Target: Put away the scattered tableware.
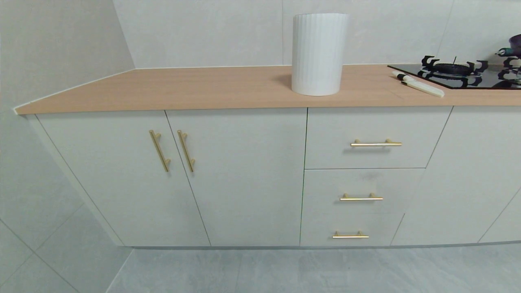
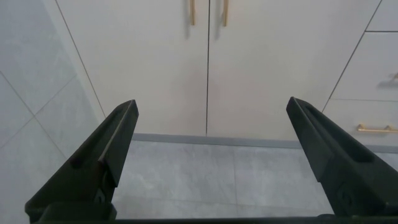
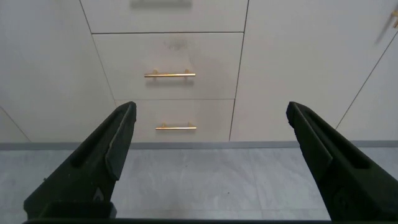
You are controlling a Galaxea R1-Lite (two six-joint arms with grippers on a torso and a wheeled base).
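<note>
My left gripper (image 2: 211, 165) hangs low over the grey tiled floor (image 1: 285, 268). Its two dark fingers (image 2: 102, 162) are spread wide with nothing between them. It faces the foot of the double cabinet doors (image 1: 236, 175). My right gripper (image 3: 208, 165) is just as wide apart and just as empty, and it faces the lower drawers (image 3: 171, 65).

Beyond the floor a thin grey kickboard (image 1: 260, 246) runs under a row of pale cabinet fronts. On the left are the two doors, with a pair of upright gold handles (image 1: 159, 150) close together at their meeting edge. To their right is a stack of three drawers (image 1: 366, 171), each with a level gold bar handle (image 1: 376, 143). Plain panels lie further right.

A light wooden countertop (image 1: 183, 87) tops the cabinets and reaches the tiled wall (image 1: 203, 32) at the left corner. A tall white ribbed container (image 1: 318, 53) stands upright near the middle of it. The tableware lies well to its right: two pale utensils (image 1: 419, 85) side by side on the wood. They touch the near left corner of a black glass hob (image 1: 488, 79) with dark pan supports (image 1: 454, 65). I cannot tell what the dark object (image 1: 513, 44) at the far right edge is.
</note>
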